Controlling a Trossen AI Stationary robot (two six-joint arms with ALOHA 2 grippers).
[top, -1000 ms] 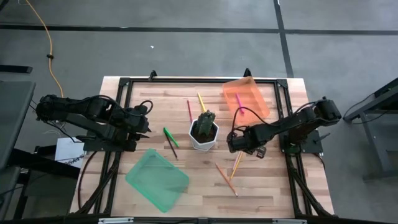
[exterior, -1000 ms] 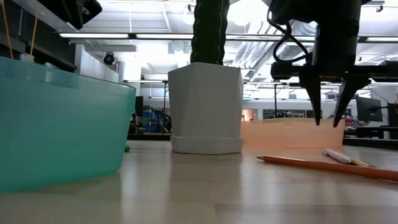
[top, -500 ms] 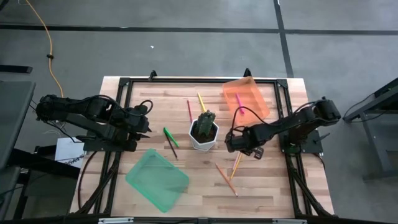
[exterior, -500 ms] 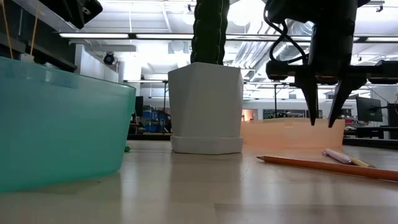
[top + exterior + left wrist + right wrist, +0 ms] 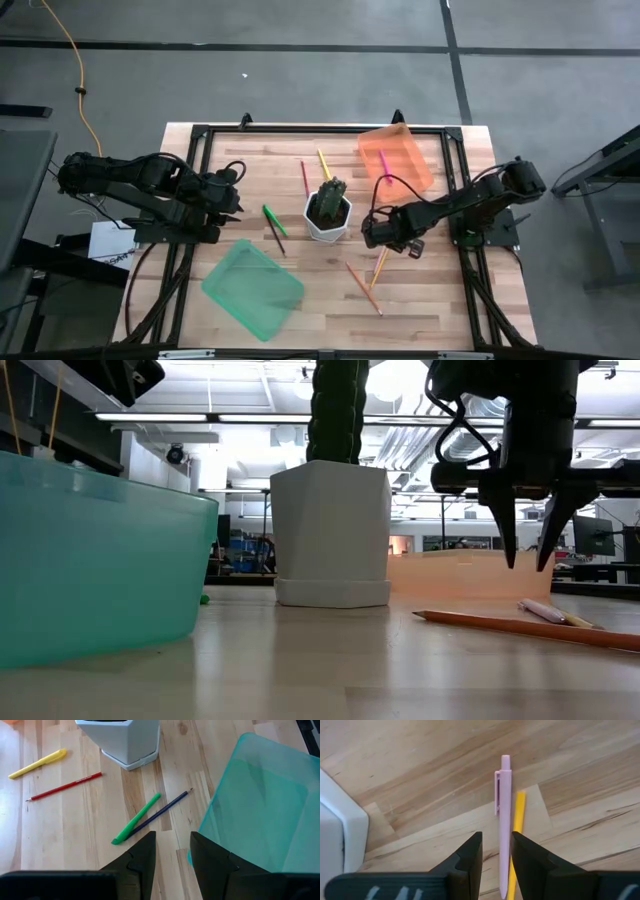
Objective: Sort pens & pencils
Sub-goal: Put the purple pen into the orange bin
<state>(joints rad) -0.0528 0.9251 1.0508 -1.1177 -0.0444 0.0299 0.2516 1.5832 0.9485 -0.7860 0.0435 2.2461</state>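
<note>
Hovering above the wooden table [image 5: 420, 290], the right gripper [image 5: 527, 560] is hanging with its two dark fingers [image 5: 468, 862] pointing down and slightly spread, pinching nothing; a narrow gap is showing between them in the right wrist view. Directly below and just ahead of those fingers, a pale pink pen [image 5: 504, 820] is lying flat on the boards, with a yellow-orange pencil [image 5: 516, 840] lying just beside it, the two touching or nearly so along their length. An orange pencil [image 5: 363, 288] is lying near them, toward the table's front edge. The white pot [image 5: 327, 217] holding a cactus [image 5: 329, 196] is standing just beside the right gripper, at the table's middle. Beyond it, the orange tray [image 5: 415, 168] is sitting at the far right corner with a pink-red pen [image 5: 382, 163] lying inside. A yellow pen [image 5: 38, 763] and a red pencil [image 5: 64, 786] are lying behind the pot. The left gripper [image 5: 172, 857] is waiting at the table's left side, fingers slightly apart and empty, near a green pen [image 5: 136, 818] crossing a dark pencil [image 5: 165, 809]; the green tray [image 5: 253, 290] is resting at the front left.
</note>
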